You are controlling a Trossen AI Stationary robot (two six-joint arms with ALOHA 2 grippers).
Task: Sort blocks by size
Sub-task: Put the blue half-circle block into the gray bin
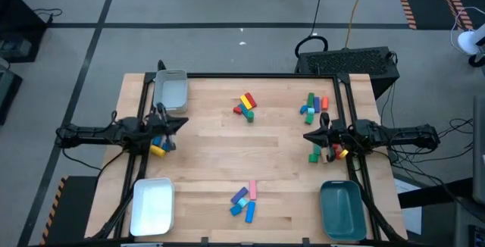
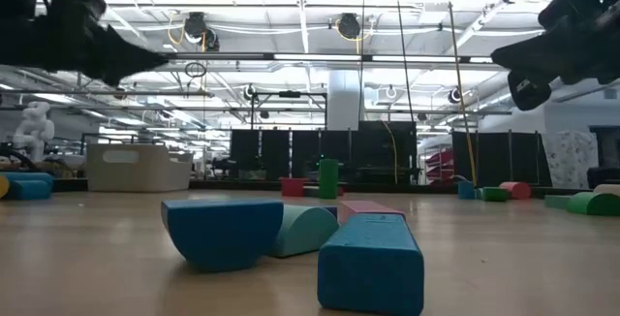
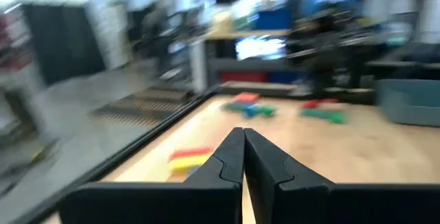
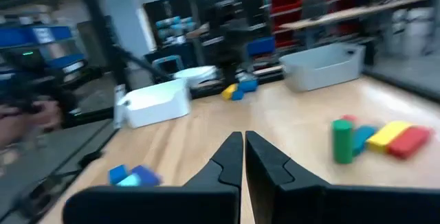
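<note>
The blocks lie in loose clusters on the wooden table: red, yellow and green at the far centre [image 1: 245, 104], several at the far right [image 1: 313, 105], blue, pink and purple at the near centre [image 1: 244, 200], also in the low view [image 2: 223, 231]. More lie under the left arm [image 1: 159, 145] and under the right arm [image 1: 326, 154]. My left gripper [image 1: 184, 121] hovers at the left, shut and empty, as its wrist view [image 3: 243, 141] shows. My right gripper [image 1: 307, 136] hovers at the right, shut and empty, as its wrist view [image 4: 244, 145] shows.
A grey tray [image 1: 171, 88] stands at the far left corner, a white tray [image 1: 153, 205] at the near left and a teal tray [image 1: 342, 207] at the near right. The middle of the table between the grippers is bare wood [image 1: 242, 152].
</note>
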